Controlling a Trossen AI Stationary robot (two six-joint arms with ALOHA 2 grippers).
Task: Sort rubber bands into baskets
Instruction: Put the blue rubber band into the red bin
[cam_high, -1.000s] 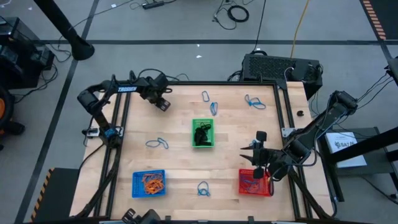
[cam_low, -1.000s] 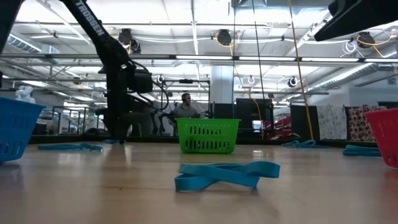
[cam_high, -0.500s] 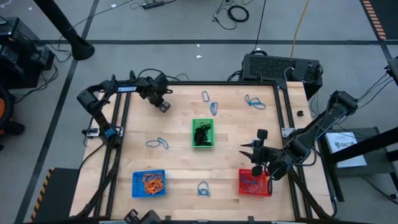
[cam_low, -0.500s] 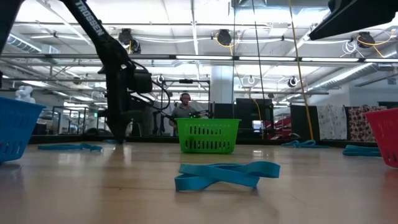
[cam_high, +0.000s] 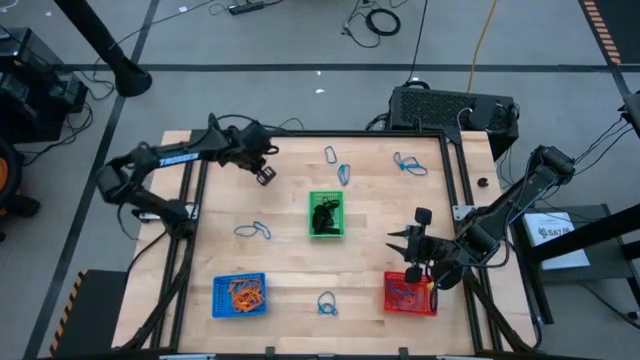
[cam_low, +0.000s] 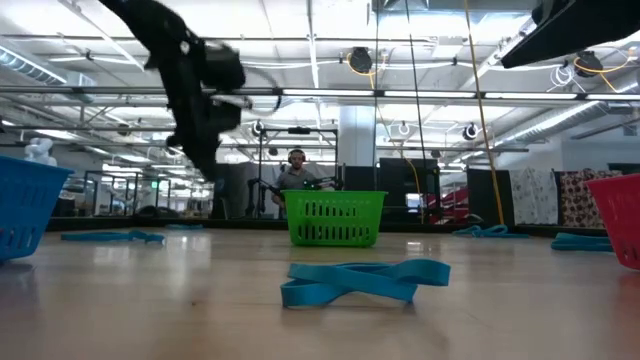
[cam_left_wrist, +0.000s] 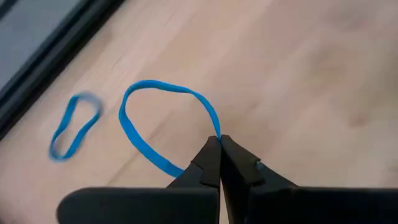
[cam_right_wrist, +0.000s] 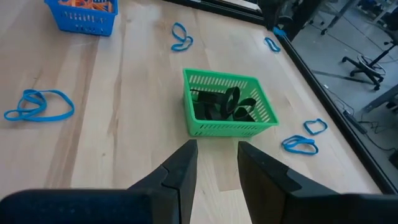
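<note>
My left gripper (cam_high: 266, 177) hangs above the table's far left part, shut on a blue rubber band (cam_left_wrist: 163, 118). In the low view it (cam_low: 208, 168) is well above the wood. My right gripper (cam_right_wrist: 217, 158) stands open and empty over the far edge of the red basket (cam_high: 410, 293), which holds blue bands. The green basket (cam_high: 326, 214) at mid-table holds black bands. The blue basket (cam_high: 239, 295) at near left holds orange ones. Loose blue bands lie flat on the table (cam_high: 253, 230), (cam_high: 327, 303), (cam_high: 343, 172), (cam_high: 408, 163). My left gripper pinches one spot of the blue band's loop (cam_left_wrist: 215, 132) between its two fingertips. The fingers point down at the table. The rest of the loop stands open beyond the fingertips, lifted clear of the wood.
Another blue band (cam_left_wrist: 74, 124) lies on the table below my left gripper, near the black frame rail (cam_high: 200, 180). A dark box with cables (cam_high: 450, 108) sits beyond the far right corner. A loose blue band lies between the green basket and the near edge.
My left gripper has risen from the tabletop near the far left corner, and its arm has swung outward to the left. The blue band has come up off the wood with it. My right gripper has kept still.
</note>
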